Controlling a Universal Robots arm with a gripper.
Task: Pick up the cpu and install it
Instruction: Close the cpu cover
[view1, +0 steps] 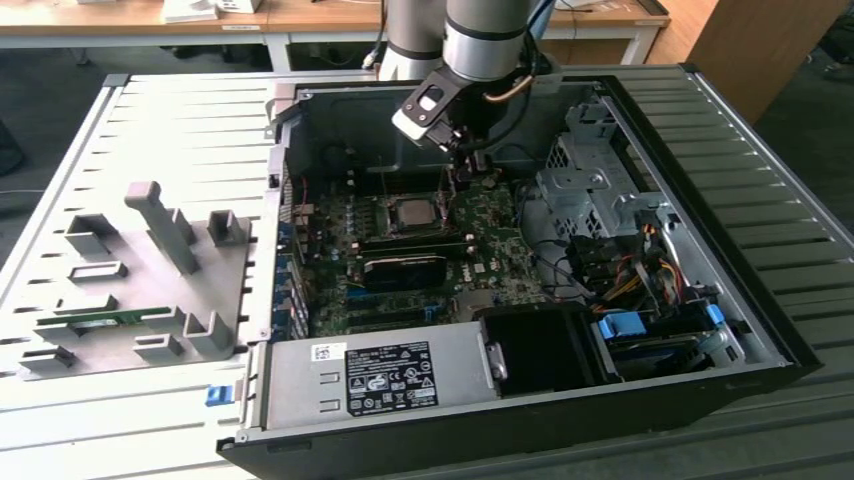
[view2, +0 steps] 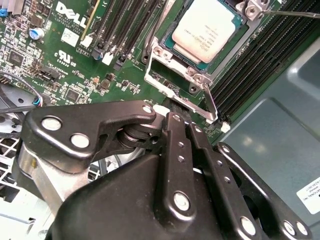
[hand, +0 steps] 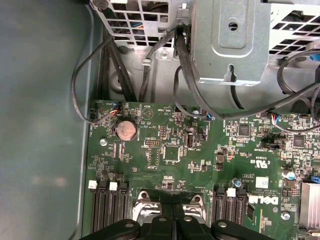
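Note:
The cpu (view1: 410, 212) lies flat, silver top up, in the motherboard socket (view1: 407, 228) inside the open computer case. In the second wrist view the cpu (view2: 205, 32) sits within the socket's metal frame (view2: 172, 82), and a thin lever (view2: 211, 104) runs along one side. My gripper (view1: 477, 168) hangs just above the board, to the exterior view's right of the socket. Its black fingers (view2: 172, 125) are pressed together with nothing between them, tips close to the frame's edge. In the first wrist view the gripper (hand: 173, 220) is over the frame.
The case walls (view1: 287, 130) surround the board. A drive cage (view1: 587, 190) and loose cables (view1: 627, 270) crowd the exterior view's right. The power supply (view1: 387, 375) sits at the front. A grey fixture plate (view1: 147, 270) with holders lies at the exterior view's left.

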